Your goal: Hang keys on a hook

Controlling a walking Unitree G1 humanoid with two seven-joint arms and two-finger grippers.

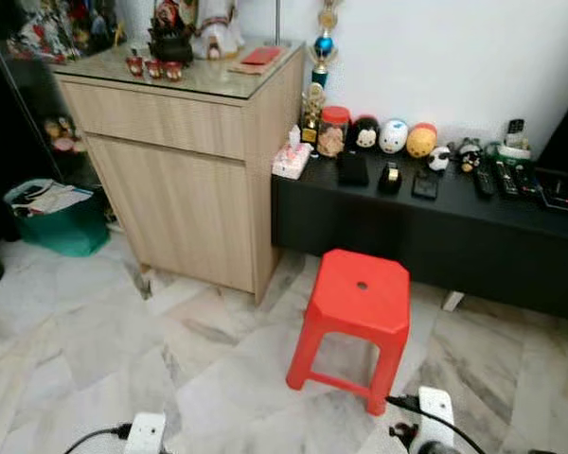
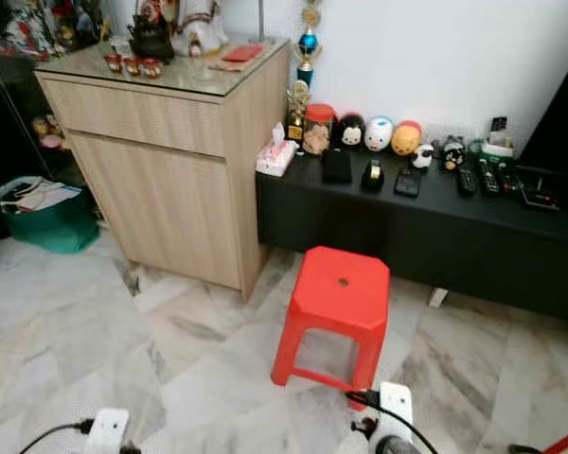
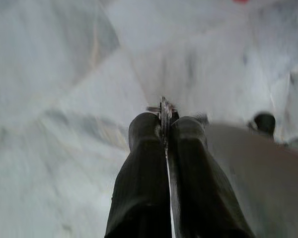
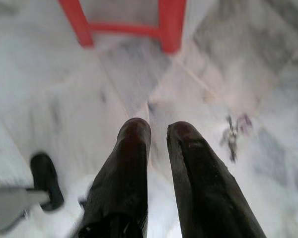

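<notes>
A marble floor (image 1: 95, 350) with a red stool (image 1: 358, 301), cabinet (image 1: 185, 151) and black bench (image 1: 426, 222) is seen, keys (image 3: 164, 110) being pinched in the left gripper (image 3: 165, 124), the right gripper (image 4: 158, 131) narrowly parted.

Red stool (image 1: 360, 301) before black bench (image 1: 426, 222), wooden cabinet (image 1: 185, 156) beside

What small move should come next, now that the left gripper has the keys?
Probably turn the head to search for a hook: the left gripper is shut on the keys above the marble floor, and the wooden cabinet and black bench ahead offer no visible hook.
</notes>
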